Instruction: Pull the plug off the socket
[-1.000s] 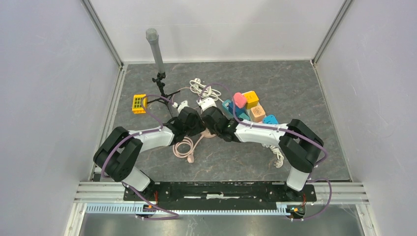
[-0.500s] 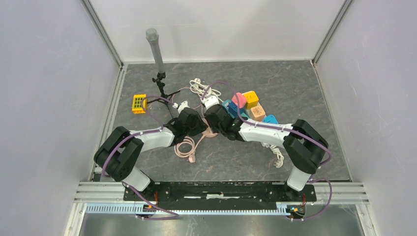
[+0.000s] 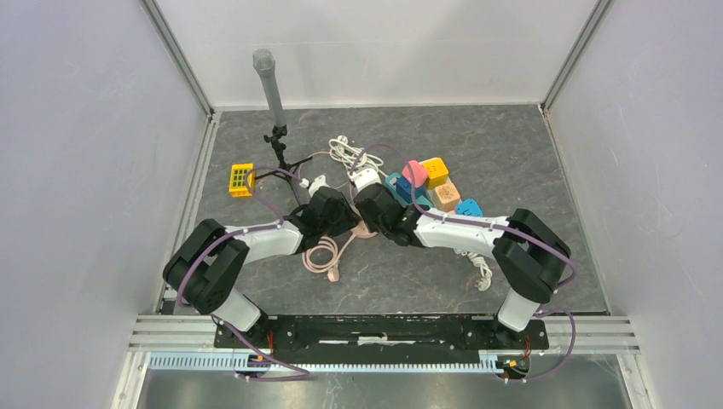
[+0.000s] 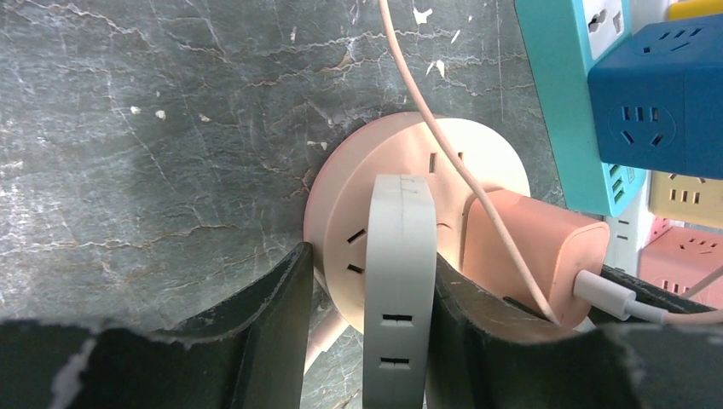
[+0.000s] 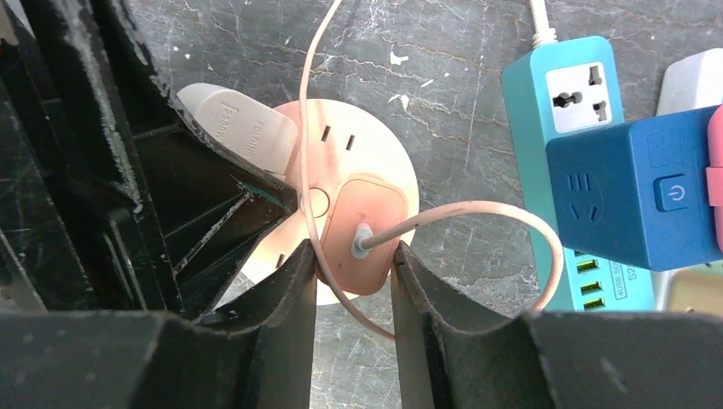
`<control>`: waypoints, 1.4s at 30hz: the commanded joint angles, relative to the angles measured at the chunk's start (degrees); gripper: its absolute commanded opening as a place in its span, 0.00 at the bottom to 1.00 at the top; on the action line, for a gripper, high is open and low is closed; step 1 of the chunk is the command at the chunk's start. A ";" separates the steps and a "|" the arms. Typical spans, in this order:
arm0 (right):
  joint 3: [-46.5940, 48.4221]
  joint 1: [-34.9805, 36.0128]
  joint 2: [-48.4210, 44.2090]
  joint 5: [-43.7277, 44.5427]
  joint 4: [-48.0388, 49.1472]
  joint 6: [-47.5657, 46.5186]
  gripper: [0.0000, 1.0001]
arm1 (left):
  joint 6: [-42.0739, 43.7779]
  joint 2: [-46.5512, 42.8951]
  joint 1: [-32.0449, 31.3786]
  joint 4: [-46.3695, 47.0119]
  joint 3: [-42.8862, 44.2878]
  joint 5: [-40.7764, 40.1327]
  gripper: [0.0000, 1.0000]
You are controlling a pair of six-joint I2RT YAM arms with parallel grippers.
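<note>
Pink socket (image 4: 388,158) holds a pink plug (image 5: 375,200), grasped by right hand (image 5: 354,256), and white plug (image 4: 399,256); left hand (image 4: 371,266) grip unclear.

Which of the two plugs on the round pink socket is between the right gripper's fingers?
The pink plug with the cable coming out of its top. The other, the grey-white plug, sits between the fingers of the left gripper.

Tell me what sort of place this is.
Probably a robotics test cell: two white-and-black robot arms bolted to an aluminium rail, plain pale panel walls boxing in a grey marbled tabletop, and a cluster of coloured plastic power sockets.
</note>
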 commanded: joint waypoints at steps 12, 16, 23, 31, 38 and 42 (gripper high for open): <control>10.20 -2.02 -1.51 -6.03 -2.99 7.31 0.00 | 4.01 7.67 0.63 -16.25 -4.34 -5.92 0.44; 15.46 -2.64 2.32 -5.57 -7.80 7.38 0.00 | 4.10 7.75 0.56 -16.20 -4.26 -6.01 0.44; 6.73 0.39 -1.35 -4.91 3.50 0.82 0.00 | 4.19 7.90 0.62 -15.64 -4.19 -5.37 0.44; 2.76 -0.44 -4.62 -7.03 6.19 1.32 0.00 | 3.94 8.39 0.61 -14.59 -4.42 -4.40 0.41; 4.97 -4.39 -4.73 -10.25 2.95 2.68 0.00 | 3.58 7.72 0.65 -14.56 -5.15 -4.23 0.40; 7.14 -4.67 -3.03 -5.41 -0.16 1.89 0.00 | 4.52 4.50 0.65 -14.45 -4.57 -1.31 0.41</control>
